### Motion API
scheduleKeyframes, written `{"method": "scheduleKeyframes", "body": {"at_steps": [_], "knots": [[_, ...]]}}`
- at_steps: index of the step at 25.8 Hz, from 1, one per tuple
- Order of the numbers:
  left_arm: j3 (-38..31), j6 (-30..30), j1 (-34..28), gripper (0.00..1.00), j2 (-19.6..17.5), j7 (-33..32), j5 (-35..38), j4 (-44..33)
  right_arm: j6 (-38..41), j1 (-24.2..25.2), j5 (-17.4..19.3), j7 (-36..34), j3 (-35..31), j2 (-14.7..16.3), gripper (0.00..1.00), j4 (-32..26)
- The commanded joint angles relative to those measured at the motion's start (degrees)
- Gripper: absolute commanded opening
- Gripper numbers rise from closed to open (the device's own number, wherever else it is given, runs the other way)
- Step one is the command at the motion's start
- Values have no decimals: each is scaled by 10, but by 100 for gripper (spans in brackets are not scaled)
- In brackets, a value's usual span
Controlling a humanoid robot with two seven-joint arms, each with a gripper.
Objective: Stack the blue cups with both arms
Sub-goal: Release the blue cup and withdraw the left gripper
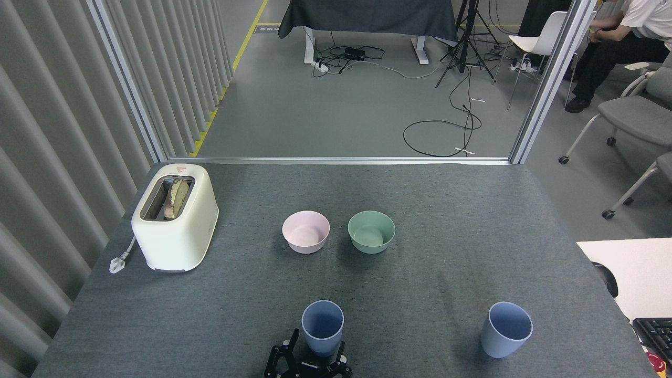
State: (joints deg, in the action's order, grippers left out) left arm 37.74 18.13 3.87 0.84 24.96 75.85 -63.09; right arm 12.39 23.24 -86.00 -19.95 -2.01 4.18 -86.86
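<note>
- We take the green bowl [371, 231] as our landmark. One blue cup [322, 327] stands upright nearer to us than this bowl and a little to its left, close to the near edge of the table [457, 210].
- The second blue cup [505, 329] stands nearer to us and well to the right of the green bowl, upright with a small lean, well apart from the first.
- One gripper [313, 359] is at the foot of the first cup, at the bottom edge of the view. Its fingers [276, 362] are spread on both sides of the cup base and seem not to press it, so we judge it open. Which arm it belongs to we cannot tell; no other gripper is in view.
- We judge the cups light, stiff and matte, so not slippery. The taper suggests holding at the middle of the wall, leaving the rim free.
- The pink bowl [305, 231] sits just left of the green bowl.
</note>
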Motion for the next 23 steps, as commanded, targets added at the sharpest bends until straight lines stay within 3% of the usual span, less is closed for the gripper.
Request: {"method": "scheduleKeyframes", "body": {"at_steps": [1, 5, 13, 18, 23], "knots": [[-12, 1, -47, 100, -14, 0, 1, -45, -1, -1, 0, 0, 1, 0, 100, 0], [-29, 2, -102, 100, -29, 1, 2, -107, 0, -1, 0, 0, 1, 0, 100, 0], [-137, 2, -244, 100, -44, 4, 3, -236, -3, -1, 0, 1, -8, 0, 100, 3], [-194, 1, -254, 100, -50, 4, 2, -251, -9, -15, -2, 5, -41, -1, 100, 27], [-201, -5, -246, 100, -68, 4, 0, -246, -15, -51, -6, 6, -76, 18, 100, 59]]}}
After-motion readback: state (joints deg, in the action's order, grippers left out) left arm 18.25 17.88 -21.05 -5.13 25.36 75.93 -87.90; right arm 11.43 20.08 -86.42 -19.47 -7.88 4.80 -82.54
